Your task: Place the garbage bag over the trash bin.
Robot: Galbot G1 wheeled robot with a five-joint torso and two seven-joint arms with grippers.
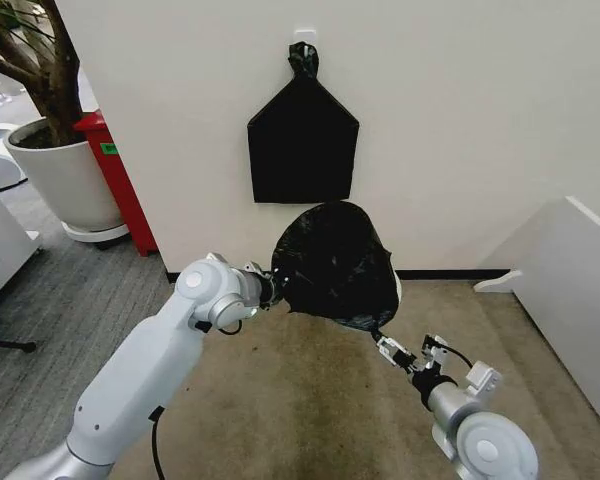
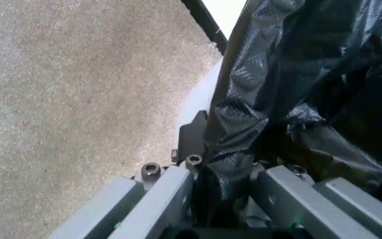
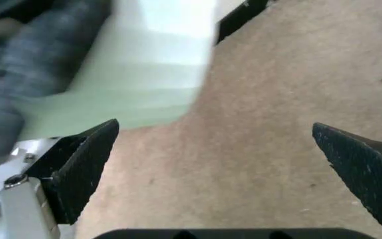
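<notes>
- The beige carpet [image 1: 300, 400] is seen spread across the floor, up to a white wall [image 1: 460, 120] at the far side.
- A flat black house-shaped bundle [image 1: 302, 145] with a knotted top is hung on that wall, above the work.
- A large white plant pot [image 1: 65, 180] is stood at the far left, well apart from the action.
- The garbage bag [image 1: 335, 262] is draped over the trash bin [image 1: 397, 290], of which just a cream sliver is shown at the bag's right edge; both are placed on the carpet near the wall.
- The left gripper [image 2: 224, 186] is held at the bag's left side, its fingers clamped on a fold of crinkly black plastic.
- The right gripper [image 3: 221, 164] is held at the bag's lower right, near the bin, its fingers [image 3: 85, 167] spread wide with nothing between them.
</notes>
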